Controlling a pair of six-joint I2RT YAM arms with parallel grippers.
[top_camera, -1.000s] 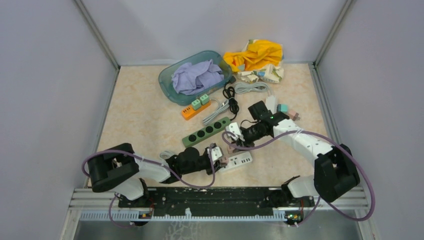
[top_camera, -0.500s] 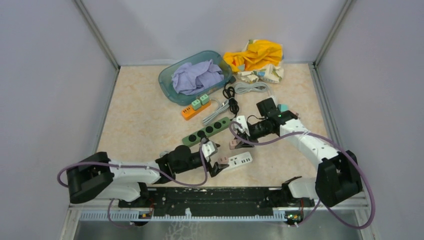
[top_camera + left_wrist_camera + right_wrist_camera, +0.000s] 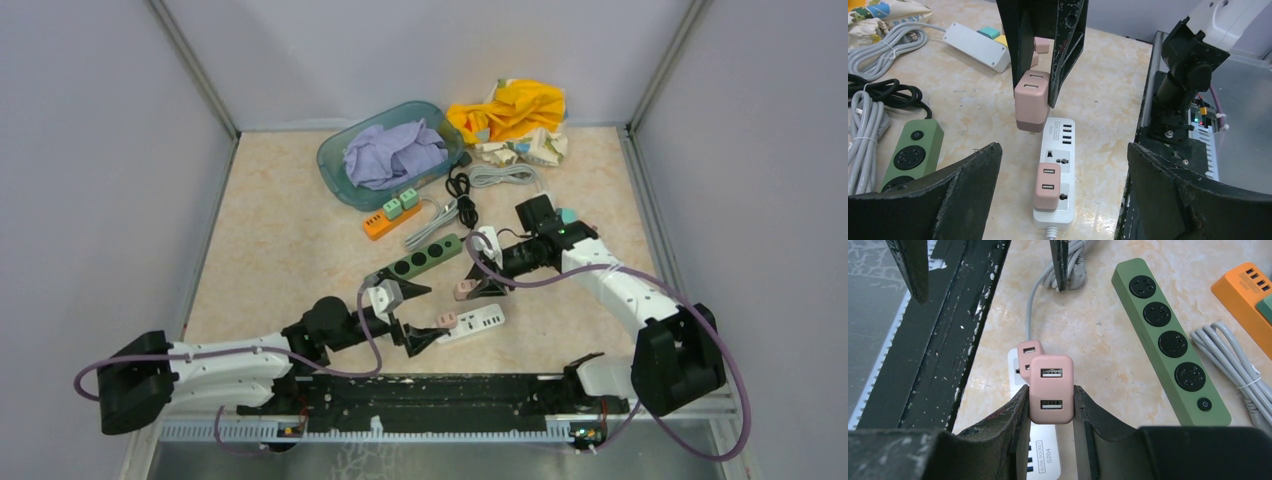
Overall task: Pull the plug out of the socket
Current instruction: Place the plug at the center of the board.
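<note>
in the top view the right gripper (image 3: 478, 284) sits right of centre, its 2 fingers pinched narrow onto the sides of a pink plug (image 3: 1051, 387). the plug is clear of the table, held above the white power strip (image 3: 1058, 146), which lies flat near the bottom middle of the frame. its 2 usb ports face the right wrist camera. a second pink plug (image 3: 1047, 186) is seated in the strip's socket nearest the cable end.

the left gripper (image 3: 408, 315) is spread wide and holds nothing; it is high above the cable end of the white strip, 1 finger to each side, touching neither strip nor plug as far as the left wrist view shows.

a teal basin (image 3: 335, 172) stands at the upper middle of the top view, filled with a crumpled purple cloth (image 3: 392, 152). just below it lies an orange power strip (image 3: 383, 224) carrying 2 green adapters. a green power strip (image 3: 420, 258) with 4 round sockets lies diagonally near the centre. a yellow cloth (image 3: 515, 108) is heaped at the upper right.
</note>
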